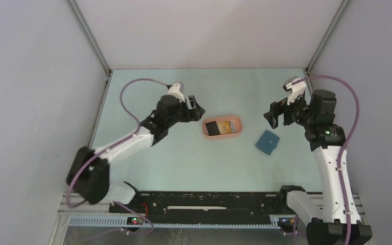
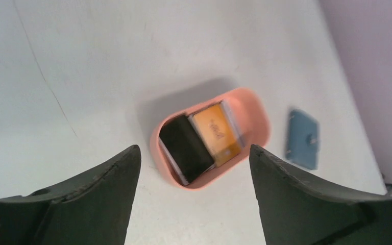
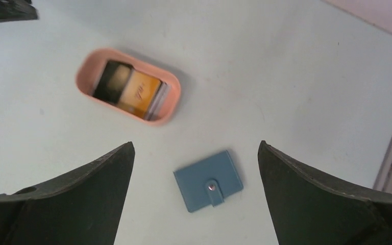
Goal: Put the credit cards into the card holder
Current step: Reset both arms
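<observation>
A: We note the credit cards (image 3: 130, 90), thin plastic rectangles, black beside yellow-orange, lying in the salmon-pink oval tray (image 3: 84, 84) near the middle of the pale blue-green table (image 1: 184, 158). The left gripper (image 1: 198, 108) hovers just left of the tray, jaws spread wide and holding nothing.

B: We log the card holder (image 3: 208, 179), a small dark-blue square wallet, folded shut with its snap tab fastened. It lies flat, right of the tray and a little closer to the near edge. The right gripper (image 1: 273, 115) hangs above it toward the right edge, jaws wide apart and empty.

A: Plain pale walls on three sides, with metal rails rising at the far corners.
</observation>
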Controlling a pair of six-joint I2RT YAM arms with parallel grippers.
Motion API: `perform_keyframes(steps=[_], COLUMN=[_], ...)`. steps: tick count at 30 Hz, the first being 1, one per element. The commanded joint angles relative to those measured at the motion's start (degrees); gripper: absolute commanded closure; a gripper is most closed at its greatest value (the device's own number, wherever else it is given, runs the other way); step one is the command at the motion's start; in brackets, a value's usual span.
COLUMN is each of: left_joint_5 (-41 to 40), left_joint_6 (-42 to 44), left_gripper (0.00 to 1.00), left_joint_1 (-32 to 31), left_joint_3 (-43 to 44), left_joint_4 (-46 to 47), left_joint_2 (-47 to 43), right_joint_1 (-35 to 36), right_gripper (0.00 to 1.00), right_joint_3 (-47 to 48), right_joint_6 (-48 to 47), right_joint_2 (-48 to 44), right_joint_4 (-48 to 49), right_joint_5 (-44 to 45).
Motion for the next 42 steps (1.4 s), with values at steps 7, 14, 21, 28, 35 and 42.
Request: perform_keyframes(steps=[7,14,21,28,35,42], left_joint_5=[-2.1,3.0,2.3,0.8,0.4,0.3], left_joint_6=[10.7,11.1,11.2,11.9,11.9,12.2], left_gripper=[0.00,0.00,0.00,0.00,0.00,0.00], left_joint_1=[0.7,1.2,1.3,1.2,1.2,1.2], left_joint_3=[-2.7,1.7,2.2,1.0,-0.5,-1.0], left_joint_4=[-16.1,-26.2,-30.9,-32.2,-31.8,-31.3], left_joint_2=[-38.9,-54.2,-59.2,-60.3,-60.5,-60.5], right_joint_1=[-0.5,-0.6,-1.0,-1.2,-1.3,-1.4], right_gripper=[0.00,0.00,0.00,0.00,0.00,0.00], right_joint_3=[14.2,17.1,17.8,19.0,19.3,19.2], right_joint_6=[14.7,29.6,29.1,25.5,25.0,24.8], right_joint_2=[-1.7,-2.3,-3.3,-3.4,-3.0,-2.6], right_joint_4=[-3.2,-0.7,-1.4,-3.4,-4.1,-4.0], right_joint_5=[-11.3,-8.9,-10.0,-13.5,-14.1,-14.3])
